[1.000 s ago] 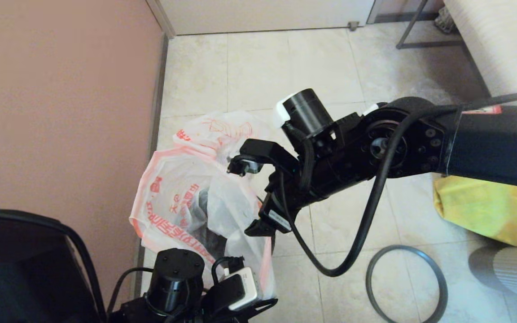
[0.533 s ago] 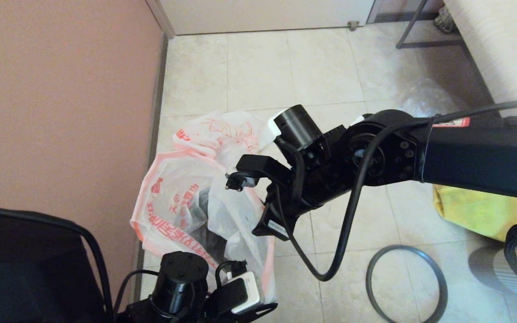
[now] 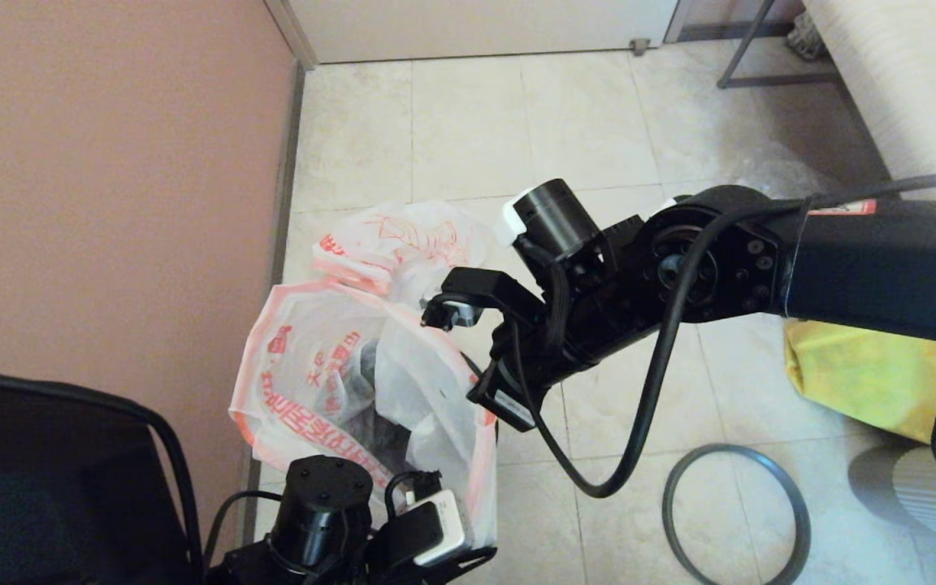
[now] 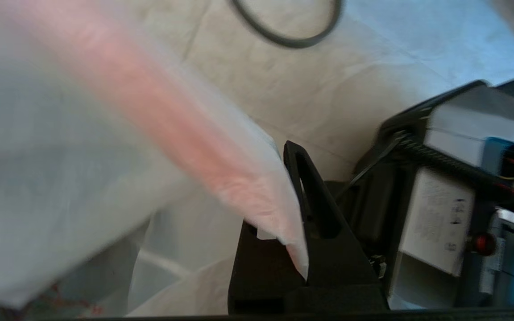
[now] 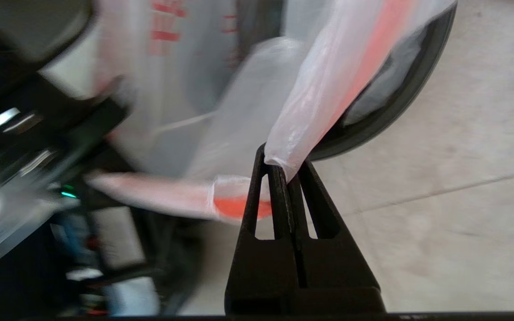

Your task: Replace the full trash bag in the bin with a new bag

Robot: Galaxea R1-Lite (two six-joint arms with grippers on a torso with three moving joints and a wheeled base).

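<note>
The new bag (image 3: pixel 314 382), milky white with an orange-pink hem, is held open between both grippers over the dark bin (image 3: pixel 374 426), whose rim (image 5: pixel 400 102) shows under the plastic. My right gripper (image 5: pixel 286 167) is shut on the hem at the bag's right side (image 3: pixel 484 390). My left gripper (image 4: pixel 304 263) is shut on the hem at the near edge. The full trash bag (image 3: pixel 403 236), printed with red line drawings, lies on the floor just behind. The grey hoop (image 3: pixel 736 512) lies flat on the tiles to the right and also shows in the left wrist view (image 4: pixel 283 26).
A pink wall (image 3: pixel 110 203) runs close along the left of the bin. A black frame (image 3: pixel 45 487) fills the lower left. A yellow bag (image 3: pixel 874 382) sits at the right under my right arm, and a crinkled clear bag (image 3: pixel 769 175) lies farther back.
My right arm dipped down and left, then came back up, and its gripper has just shut on the hem. The bag's mouth has spread slightly. My left wrist sank a little.
</note>
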